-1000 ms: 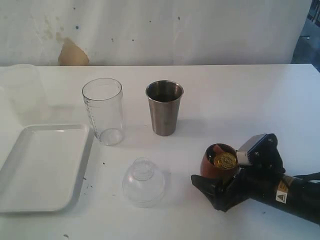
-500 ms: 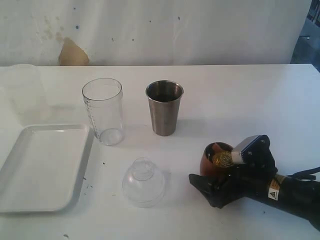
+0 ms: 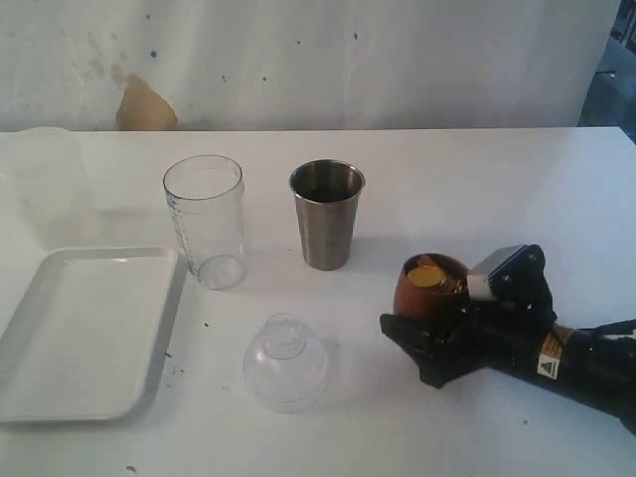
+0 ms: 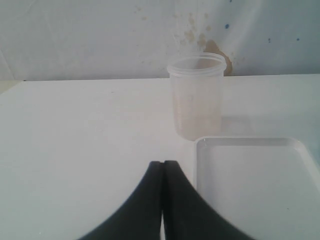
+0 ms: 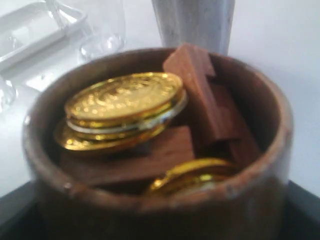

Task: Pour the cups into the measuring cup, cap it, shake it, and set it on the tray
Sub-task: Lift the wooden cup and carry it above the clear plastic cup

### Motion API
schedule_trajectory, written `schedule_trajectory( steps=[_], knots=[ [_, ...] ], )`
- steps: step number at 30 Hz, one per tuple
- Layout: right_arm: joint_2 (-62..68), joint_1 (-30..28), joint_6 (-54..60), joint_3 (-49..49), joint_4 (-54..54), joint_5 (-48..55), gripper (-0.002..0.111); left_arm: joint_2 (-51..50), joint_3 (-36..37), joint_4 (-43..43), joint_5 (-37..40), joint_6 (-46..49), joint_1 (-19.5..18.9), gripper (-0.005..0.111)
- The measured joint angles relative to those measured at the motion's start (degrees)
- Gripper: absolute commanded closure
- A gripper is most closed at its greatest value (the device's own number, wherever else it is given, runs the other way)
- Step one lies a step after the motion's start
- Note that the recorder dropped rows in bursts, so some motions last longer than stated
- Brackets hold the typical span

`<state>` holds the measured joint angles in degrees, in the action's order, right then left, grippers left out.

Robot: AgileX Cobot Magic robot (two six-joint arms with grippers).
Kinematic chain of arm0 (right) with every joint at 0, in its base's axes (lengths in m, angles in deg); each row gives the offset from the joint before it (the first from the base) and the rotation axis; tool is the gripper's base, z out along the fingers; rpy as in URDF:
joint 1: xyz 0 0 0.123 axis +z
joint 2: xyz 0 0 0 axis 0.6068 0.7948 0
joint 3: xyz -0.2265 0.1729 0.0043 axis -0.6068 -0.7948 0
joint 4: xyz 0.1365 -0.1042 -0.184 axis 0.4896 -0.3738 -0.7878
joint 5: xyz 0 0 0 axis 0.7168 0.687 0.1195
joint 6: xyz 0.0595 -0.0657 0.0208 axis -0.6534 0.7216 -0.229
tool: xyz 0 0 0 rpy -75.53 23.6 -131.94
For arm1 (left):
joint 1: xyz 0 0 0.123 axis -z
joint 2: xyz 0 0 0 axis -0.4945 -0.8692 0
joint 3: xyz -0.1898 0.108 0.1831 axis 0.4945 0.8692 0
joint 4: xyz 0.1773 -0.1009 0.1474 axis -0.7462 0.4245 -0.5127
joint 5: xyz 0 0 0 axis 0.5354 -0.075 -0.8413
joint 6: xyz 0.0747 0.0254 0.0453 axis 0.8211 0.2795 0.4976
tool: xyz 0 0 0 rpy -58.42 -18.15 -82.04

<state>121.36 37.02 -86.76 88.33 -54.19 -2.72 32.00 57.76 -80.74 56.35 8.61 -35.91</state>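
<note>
Evidently the wooden cup came first

The wooden cup (image 3: 427, 293) was at the right of the table (image 3: 477, 179), packed with gold coins (image 5: 125, 102) and wood blocks. The right gripper (image 3: 439, 308) pinched it low on both sides, leaving its mouth free for tipping. The measuring cup (image 3: 204, 221) stood open well to the left, beyond the upright tumbler (image 3: 326, 217). The domed lid (image 3: 285, 363) lay apart in front, since capping probably had to wait for both pours. The tray (image 3: 79, 333) lay just beside the measuring cup. The left gripper (image 4: 163, 170) hung pressed together near a frosted cup (image 4: 196, 97), seemingly parked.
</note>
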Motion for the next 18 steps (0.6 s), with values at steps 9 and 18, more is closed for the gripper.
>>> schedule_trajectory(
  steps=[9,18],
  knots=[
    [-13.78,1.85,-12.47,7.7,-1.76,6.46,0.108,0.0,0.0,0.0,0.0,0.0,0.0,0.107],
    [-20.13,14.27,-18.55,25.43,-3.87,32.45,0.108,0.0,0.0,0.0,0.0,0.0,0.0,0.107]
  ],
)
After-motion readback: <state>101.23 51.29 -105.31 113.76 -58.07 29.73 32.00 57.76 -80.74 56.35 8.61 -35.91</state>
